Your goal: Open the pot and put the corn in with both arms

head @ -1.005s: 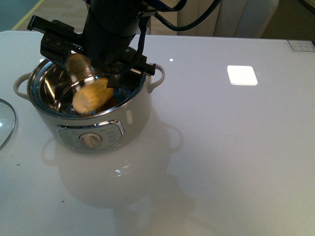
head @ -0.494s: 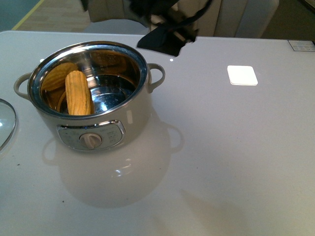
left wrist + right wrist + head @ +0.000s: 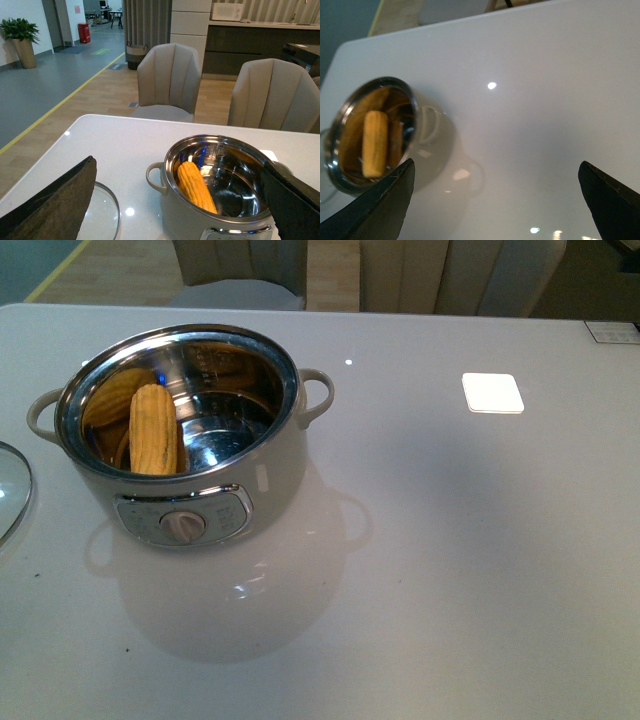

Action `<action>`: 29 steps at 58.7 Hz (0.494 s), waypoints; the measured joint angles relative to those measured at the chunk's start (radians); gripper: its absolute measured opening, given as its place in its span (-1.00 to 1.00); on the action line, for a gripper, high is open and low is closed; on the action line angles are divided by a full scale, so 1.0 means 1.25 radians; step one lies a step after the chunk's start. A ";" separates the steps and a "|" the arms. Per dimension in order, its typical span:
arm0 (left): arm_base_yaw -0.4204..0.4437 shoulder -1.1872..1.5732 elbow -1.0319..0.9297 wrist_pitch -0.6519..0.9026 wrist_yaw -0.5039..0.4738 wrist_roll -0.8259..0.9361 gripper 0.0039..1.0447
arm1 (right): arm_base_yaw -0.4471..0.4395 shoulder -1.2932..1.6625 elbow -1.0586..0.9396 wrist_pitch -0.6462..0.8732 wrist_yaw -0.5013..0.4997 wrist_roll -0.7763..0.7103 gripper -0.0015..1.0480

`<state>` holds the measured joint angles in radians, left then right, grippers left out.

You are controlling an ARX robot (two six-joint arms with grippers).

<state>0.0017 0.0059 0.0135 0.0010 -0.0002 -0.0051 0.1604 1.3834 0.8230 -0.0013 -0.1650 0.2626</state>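
Note:
The cream pot point(image 3: 270, 475) stands open at the table's left, with no lid on it. The yellow-orange corn point(image 3: 153, 430) leans inside against the steel wall on the left. Neither arm shows in the front view. In the left wrist view my left gripper point(image 3: 178, 165) is open and raised, its fingers point(image 3: 55, 205) spread to either side of the pot point(image 3: 175, 220) and the corn point(image 3: 196, 186). My right gripper point(image 3: 497, 164) is open over bare table, well away from the pot point(image 3: 427, 125) and the corn point(image 3: 374, 142). Nothing is held.
A glass lid point(image 3: 10, 485) lies flat on the table left of the pot, also visible as the lid point(image 3: 102, 215) in the left wrist view. A white square patch point(image 3: 492, 393) sits at the far right. Beige chairs point(image 3: 167, 80) stand beyond the far edge.
The black arm that hung over the pot has pulled back out of the front view. The corn, blurred in motion a second ago, now rests still inside the pot.

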 joint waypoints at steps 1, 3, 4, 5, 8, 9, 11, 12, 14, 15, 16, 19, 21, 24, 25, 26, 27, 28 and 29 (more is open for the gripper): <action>0.000 0.000 0.000 0.000 0.000 0.000 0.87 | -0.015 -0.019 -0.017 -0.002 -0.005 -0.025 0.83; 0.000 0.000 0.000 0.000 0.000 0.000 0.87 | -0.038 -0.045 -0.042 -0.006 -0.013 -0.052 0.83; 0.000 0.000 0.000 0.000 0.000 0.000 0.87 | -0.047 -0.054 -0.049 -0.008 -0.015 -0.063 0.83; 0.000 0.000 0.000 0.000 0.000 0.000 0.87 | -0.063 -0.072 -0.065 -0.012 -0.022 -0.089 0.83; 0.000 0.000 0.000 0.000 0.000 0.000 0.87 | -0.115 -0.125 -0.106 -0.036 -0.051 -0.135 0.83; 0.000 0.000 0.000 0.000 0.000 0.000 0.87 | -0.134 -0.143 -0.119 -0.046 -0.060 -0.144 0.83; 0.000 0.000 0.000 0.000 0.000 0.000 0.87 | -0.160 -0.170 -0.139 -0.064 -0.075 -0.163 0.83; 0.000 0.000 0.000 0.000 0.000 0.000 0.87 | -0.169 -0.179 -0.145 -0.070 -0.081 -0.168 0.83; 0.000 0.000 0.000 0.000 0.000 0.000 0.87 | -0.196 -0.208 -0.166 -0.089 -0.098 -0.183 0.83; 0.000 0.000 0.000 0.000 0.000 0.000 0.87 | -0.213 -0.227 -0.180 -0.103 -0.109 -0.190 0.83; 0.000 0.000 0.000 0.000 0.000 0.000 0.87 | -0.222 -0.237 -0.186 -0.110 -0.114 -0.197 0.83; 0.000 0.000 0.000 0.000 0.000 0.000 0.87 | -0.265 -0.286 -0.220 -0.146 -0.148 -0.217 0.83; 0.000 0.000 0.000 0.000 0.000 0.000 0.87 | -0.293 -0.315 -0.238 -0.168 -0.167 -0.229 0.83; 0.000 0.000 0.000 0.000 0.000 0.000 0.87 | -0.350 -0.368 -0.266 -0.216 -0.209 -0.246 0.83; 0.000 0.000 0.000 0.000 0.000 0.000 0.87 | -0.370 -0.384 -0.273 -0.233 -0.222 -0.249 0.83; 0.000 0.000 0.000 0.000 0.000 0.000 0.87 | -0.399 -0.406 -0.280 -0.258 -0.233 -0.257 0.83; 0.000 0.000 0.000 0.000 0.000 0.000 0.87 | -0.415 -0.421 -0.284 -0.277 -0.235 -0.266 0.83; 0.000 0.000 0.000 0.000 0.000 0.000 0.87 | -0.431 -0.434 -0.286 -0.296 -0.240 -0.276 0.83; 0.000 0.000 0.000 0.000 0.000 0.000 0.87 | -0.445 -0.446 -0.286 -0.316 -0.249 -0.283 0.83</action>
<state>0.0017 0.0059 0.0135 0.0010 -0.0006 -0.0051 -0.3954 0.8257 0.4656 -0.3958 -0.4767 -0.0910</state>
